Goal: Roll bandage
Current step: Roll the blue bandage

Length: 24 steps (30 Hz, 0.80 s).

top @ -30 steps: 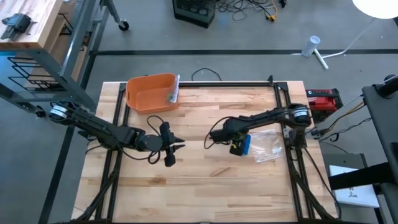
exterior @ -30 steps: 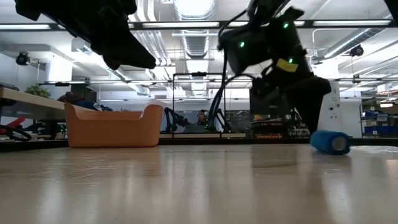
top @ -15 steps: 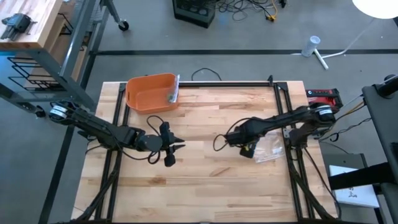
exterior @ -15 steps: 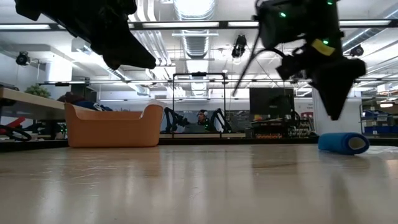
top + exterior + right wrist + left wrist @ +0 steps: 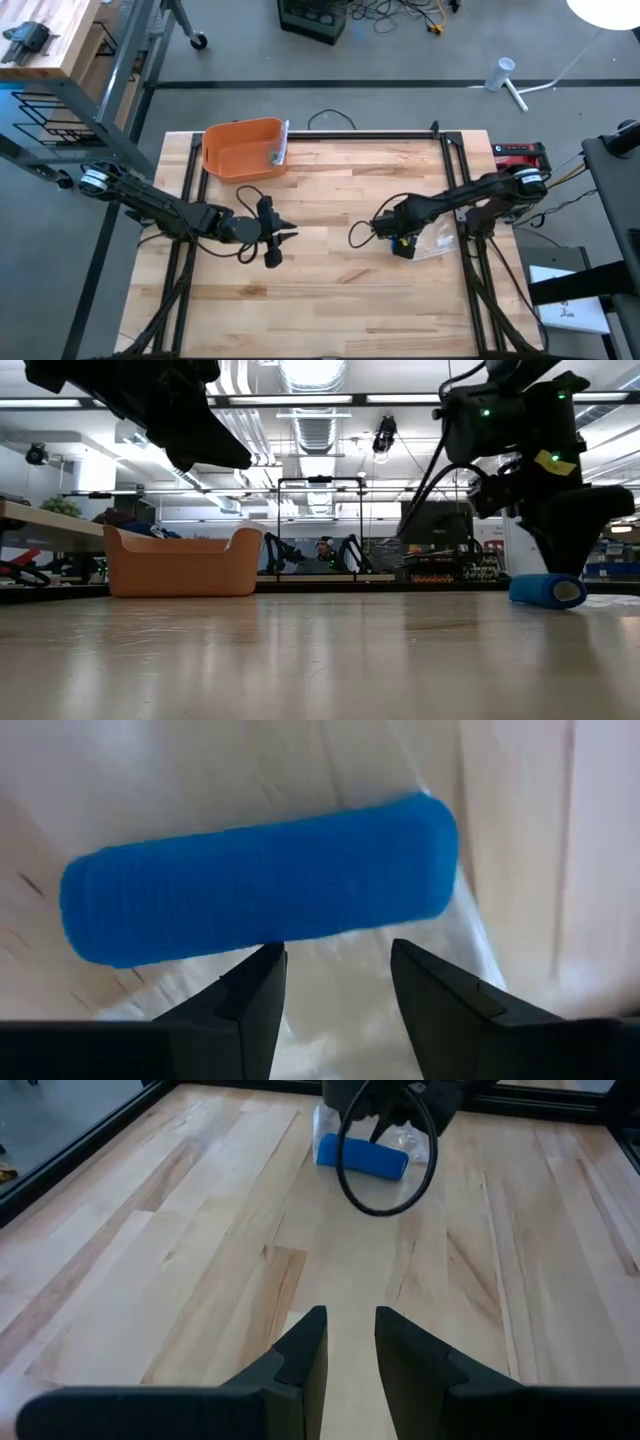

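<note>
The bandage is a blue roll [image 5: 260, 880] lying on its side at the table's right, on the edge of a clear plastic bag [image 5: 432, 240]. It also shows in the low view [image 5: 545, 590] and far off in the left wrist view [image 5: 362, 1157]. My right gripper [image 5: 330, 955] points down just over the roll's long side, fingers open, nothing between them; in the high view it [image 5: 402, 244] covers most of the roll. My left gripper [image 5: 350, 1320] waits left of the table's middle [image 5: 283, 236], above the wood, with a narrow gap and nothing in it.
An orange bin [image 5: 243, 150] with a small item inside stands at the far left of the table. A black cable loop [image 5: 385, 1150] hangs from the right arm beside the roll. Bare wood lies between the two grippers.
My right gripper has drawn back toward the table's right edge and a little toward the near edge, sinking slightly and tipping steeper downward, its fingers' gap unchanged. The blue roll has shifted a little toward the right and now shows more of its length in the low view.
</note>
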Available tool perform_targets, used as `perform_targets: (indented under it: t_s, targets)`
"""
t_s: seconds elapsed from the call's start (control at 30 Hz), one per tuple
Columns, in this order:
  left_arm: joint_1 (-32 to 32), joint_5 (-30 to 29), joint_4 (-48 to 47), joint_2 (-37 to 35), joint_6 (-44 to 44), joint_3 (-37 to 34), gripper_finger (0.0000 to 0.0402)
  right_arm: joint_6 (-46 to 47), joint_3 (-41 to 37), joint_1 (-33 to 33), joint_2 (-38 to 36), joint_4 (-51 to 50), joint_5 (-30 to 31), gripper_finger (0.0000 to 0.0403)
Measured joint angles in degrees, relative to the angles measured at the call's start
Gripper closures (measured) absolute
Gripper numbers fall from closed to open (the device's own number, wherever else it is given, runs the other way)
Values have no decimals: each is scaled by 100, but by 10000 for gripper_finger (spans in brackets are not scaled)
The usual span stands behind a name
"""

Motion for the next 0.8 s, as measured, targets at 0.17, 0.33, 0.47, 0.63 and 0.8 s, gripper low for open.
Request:
perform_targets:
  t_s: [0.17, 0.33, 0.47, 0.63, 0.8]
  targets:
    - [0, 0, 10, 0, 0, 0, 324, -130, 254, -2, 265, -4, 18, 231]
    - [0, 0, 8, 0, 2, 0, 324, -260, 573, 0, 422, -2, 20, 227]
    - [1, 0, 5, 0, 2, 0, 324, -348, 805, 0, 484, 0, 22, 228]
    - [1, 0, 7, 0, 0, 0, 324, -415, 886, -4, 550, 94, 70, 233]
    - [1, 0, 9, 0, 2, 0, 324, -453, 827, -4, 642, 332, 62, 231]
